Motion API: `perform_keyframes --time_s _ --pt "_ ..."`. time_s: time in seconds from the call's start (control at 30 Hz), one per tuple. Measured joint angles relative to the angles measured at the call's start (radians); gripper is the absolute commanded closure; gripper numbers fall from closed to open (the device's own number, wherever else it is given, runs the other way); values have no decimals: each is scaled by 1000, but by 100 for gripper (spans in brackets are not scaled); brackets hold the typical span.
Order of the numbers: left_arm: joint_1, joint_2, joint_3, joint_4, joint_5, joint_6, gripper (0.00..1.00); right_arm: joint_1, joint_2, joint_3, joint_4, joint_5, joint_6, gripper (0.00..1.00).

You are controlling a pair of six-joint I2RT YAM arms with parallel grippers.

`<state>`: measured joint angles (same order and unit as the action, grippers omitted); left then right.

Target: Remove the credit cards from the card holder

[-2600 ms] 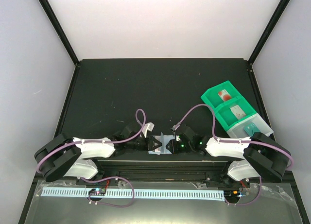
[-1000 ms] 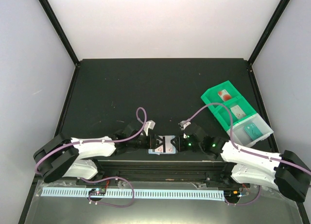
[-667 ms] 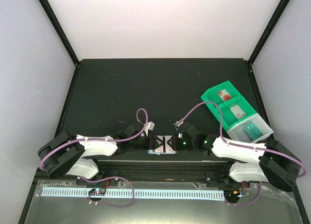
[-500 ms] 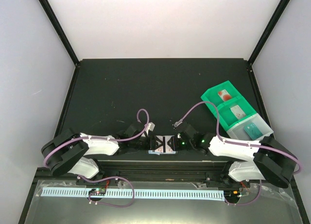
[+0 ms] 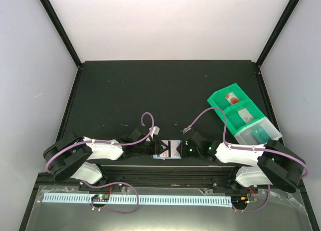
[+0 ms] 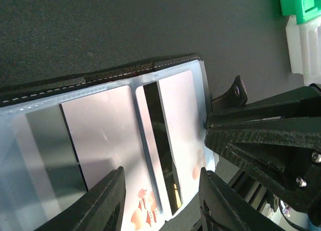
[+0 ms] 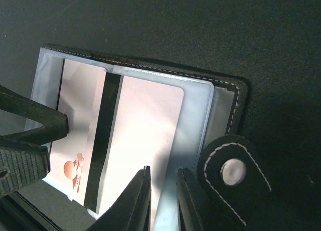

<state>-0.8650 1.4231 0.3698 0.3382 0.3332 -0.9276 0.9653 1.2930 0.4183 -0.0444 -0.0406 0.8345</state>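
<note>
The black card holder point(image 5: 168, 149) lies open near the table's front edge, between my two grippers. Its clear sleeves hold pale pink credit cards point(image 6: 178, 110) with black stripes. In the left wrist view my left gripper point(image 6: 160, 203) stands open, its fingers apart over the sleeves. My right gripper point(image 7: 163, 193) is open by a narrow gap, set over the right edge of a card point(image 7: 145, 131) still in its sleeve, beside the snap tab point(image 7: 228, 171). The left fingers point(image 7: 30, 128) rest at the holder's near side.
A green compartment tray point(image 5: 220, 98) sits at the right. It holds a red-marked card point(image 5: 231, 97), a pale card point(image 5: 245, 116) and a teal card point(image 5: 261, 134) in its white end section. The table's front rail runs just below the holder.
The right arm's elbow swung out to the right and came back in, while its gripper stayed at the holder and its jaws narrowed. The left arm shifted slightly.
</note>
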Motion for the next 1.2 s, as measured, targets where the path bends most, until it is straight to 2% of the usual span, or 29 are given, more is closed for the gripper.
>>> perform_keyframes --time_s 0.2,0.63,0.83,1.07,1.2 --pt "0 6 0 11 5 -8 59 0 5 -14 32 11 12 90" --pt "1 66 -17 134 29 -76 65 0 7 -22 50 13 14 91" --pt "1 72 -40 176 33 -103 77 0 7 -23 52 13 14 91" --pt "1 72 -45 188 39 -114 97 0 6 -28 63 13 14 91" --pt "2 72 -46 205 57 -117 99 0 6 -28 64 13 14 91"
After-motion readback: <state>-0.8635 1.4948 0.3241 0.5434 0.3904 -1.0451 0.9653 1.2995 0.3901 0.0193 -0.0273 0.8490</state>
